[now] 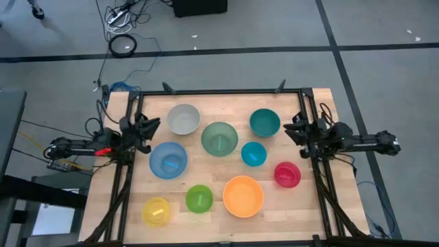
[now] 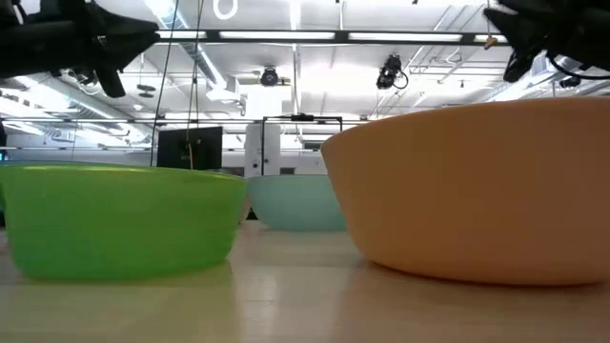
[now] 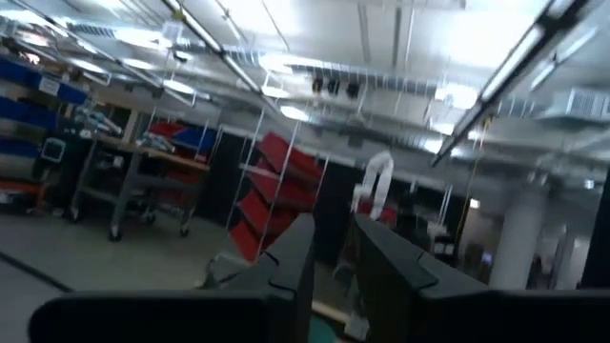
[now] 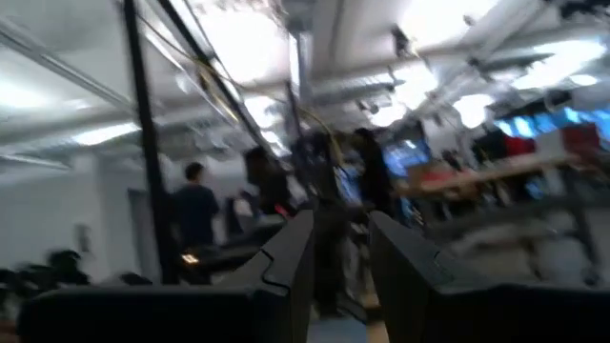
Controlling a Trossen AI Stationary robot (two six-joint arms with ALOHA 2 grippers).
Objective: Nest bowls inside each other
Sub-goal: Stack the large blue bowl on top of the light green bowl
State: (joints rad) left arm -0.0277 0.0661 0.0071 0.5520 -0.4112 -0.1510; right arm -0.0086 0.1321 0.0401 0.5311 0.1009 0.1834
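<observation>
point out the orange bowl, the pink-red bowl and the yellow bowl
round orange plastic bowl [image 1: 243, 196], high view, centre of its inside
small round pink-red plastic bowl [image 1: 287, 174], high view, its inside floor
small round yellow plastic bowl [image 1: 156, 211], high view, its inside floor

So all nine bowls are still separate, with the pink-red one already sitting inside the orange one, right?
Not quite. The high view shows the pink-red bowl standing on its own on the table, beside the orange bowl, not inside it. All nine bowls are separate; nothing is nested yet.
</observation>
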